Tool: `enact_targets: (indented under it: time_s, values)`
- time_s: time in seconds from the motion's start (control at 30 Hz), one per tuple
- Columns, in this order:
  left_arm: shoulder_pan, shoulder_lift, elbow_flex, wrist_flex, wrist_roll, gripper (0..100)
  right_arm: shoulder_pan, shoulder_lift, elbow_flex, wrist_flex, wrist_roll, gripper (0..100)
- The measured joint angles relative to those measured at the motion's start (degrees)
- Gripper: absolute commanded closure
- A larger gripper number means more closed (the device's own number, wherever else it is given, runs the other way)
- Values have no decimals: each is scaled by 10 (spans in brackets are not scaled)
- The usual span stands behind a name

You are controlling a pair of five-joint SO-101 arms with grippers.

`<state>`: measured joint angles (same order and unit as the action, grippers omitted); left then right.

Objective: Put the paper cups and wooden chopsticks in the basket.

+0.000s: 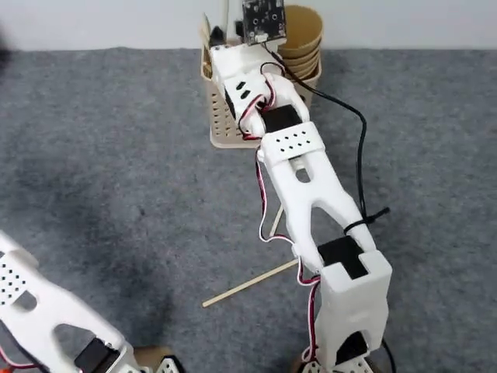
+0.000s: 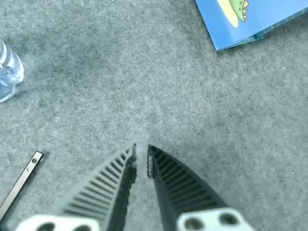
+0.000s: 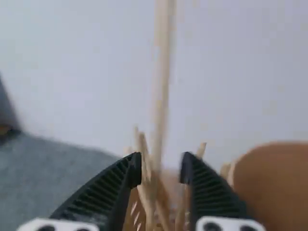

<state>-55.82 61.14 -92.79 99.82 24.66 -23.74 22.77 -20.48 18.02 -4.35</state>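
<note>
A cream slatted basket (image 1: 227, 116) stands at the far edge of the grey carpet, with stacked brown paper cups (image 1: 301, 43) in its right part. My right arm (image 1: 299, 155) stretches out over the basket. My right gripper (image 3: 159, 161) is open above it. A blurred wooden chopstick (image 3: 162, 72) stands upright between its fingers, over several chopsticks (image 3: 144, 202) in the basket and beside a cup (image 3: 272, 178). One chopstick (image 1: 252, 284) lies on the carpet near the right arm's base; another (image 1: 276, 221) shows partly under that arm. My left gripper (image 2: 141, 149) is shut, low over bare carpet.
The left arm (image 1: 46, 311) sits folded at the near left corner. In the left wrist view, a blue card (image 2: 250, 19), a clear plastic bottle (image 2: 8, 72) and a pale grey flat bar (image 2: 21, 180) lie on the carpet. Open carpet stretches left of the basket.
</note>
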Motion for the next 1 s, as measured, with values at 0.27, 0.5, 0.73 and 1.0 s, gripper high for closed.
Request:
enact_targets:
  time_s: [0.27, 0.5, 0.73, 1.0]
  values:
    - [14, 0, 0, 0, 0, 955, -1, -25, -12, 47, -1, 795]
    - [55, 0, 0, 0, 0, 955, -7, -33, -113, 49, -2, 890]
    - [127, -43, 0, 0, 0, 955, -36, -65, -269, 93, -2, 877]
    - [317, -171, 4, 0, 0, 955, -38, -65, -467, 337, -2, 876]
